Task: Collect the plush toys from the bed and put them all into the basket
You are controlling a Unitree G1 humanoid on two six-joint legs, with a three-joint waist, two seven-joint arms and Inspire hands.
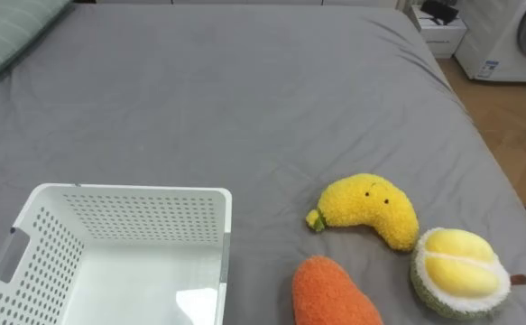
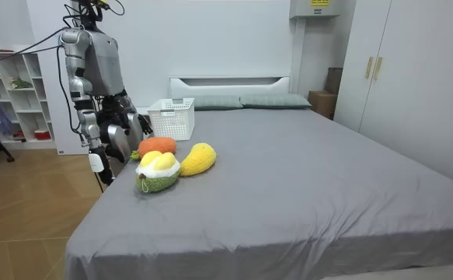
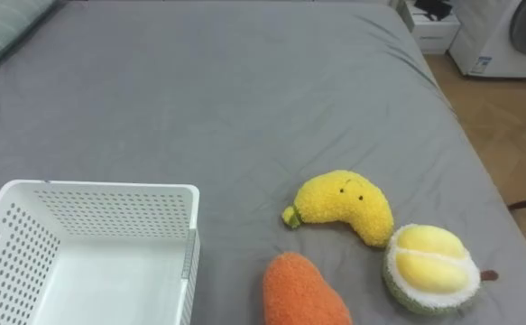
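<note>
Robot stands at the bed's (image 1: pixel 244 90) long side, facing across it, arms down at mattress edge.

1. Toys: three plush items on the grey sheet, right of centre in the eye views.
 - Yellow banana plush (image 1: pixel 368 209): farthest from robot.
 - Durian plush (image 1: pixel 458 269): just beside banana's right end, cut face up, near the bed's edge.
 - Orange carrot plush (image 1: pixel 333 293): nearest robot, btwn basket and durian.
2. White perforated basket (image 1: pixel 136 194): upright on sheet, left of toys, apart from them.
3. Left hand (image 2: pixel 138 124), right hand (image 2: pixel 95 160): low beside the bed in room view. Finger state: cannot tell for left, fully open for right. Neither touches a toy.
</note>
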